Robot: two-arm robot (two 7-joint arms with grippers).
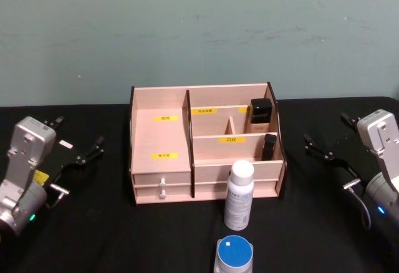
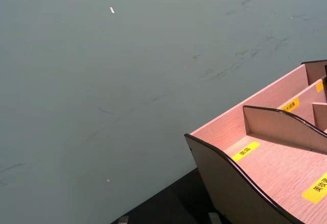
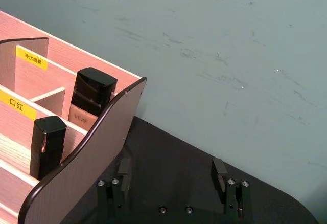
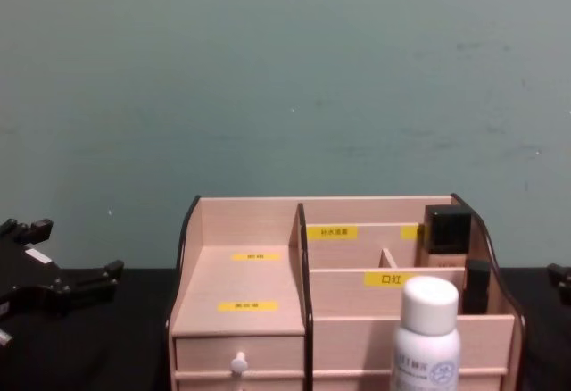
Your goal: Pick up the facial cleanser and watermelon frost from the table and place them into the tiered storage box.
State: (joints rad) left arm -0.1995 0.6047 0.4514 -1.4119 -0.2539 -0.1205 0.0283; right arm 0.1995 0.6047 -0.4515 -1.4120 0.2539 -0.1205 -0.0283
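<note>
Over on the left, the left end effector [image 1: 78, 134] is hovering above the black bench [image 1: 93, 223] with its fingers spread wide and nothing between them, well apart from the storage box [image 1: 161, 137]. The box is sitting in the middle of the bench against the back, its left tiers bare, and two black cases [image 1: 260, 111] are standing in its right-hand compartments. Just in front of its right half, a white bottle [image 1: 239, 198] is standing upright, which I am taking for the facial cleanser. A blue-capped container [image 1: 234, 254], likely the watermelon frost, is sitting nearer the robot, just in front of the bottle. On the right, the right end effector [image 1: 325, 129] is hanging clear of the box, its fingers also wide and holding nothing. To my eye nothing is being picked up yet, and both arms are still at rest out to the sides. The next move is probably calling for one arm to swing in, drop around the bottle without tipping it, and close.
</note>
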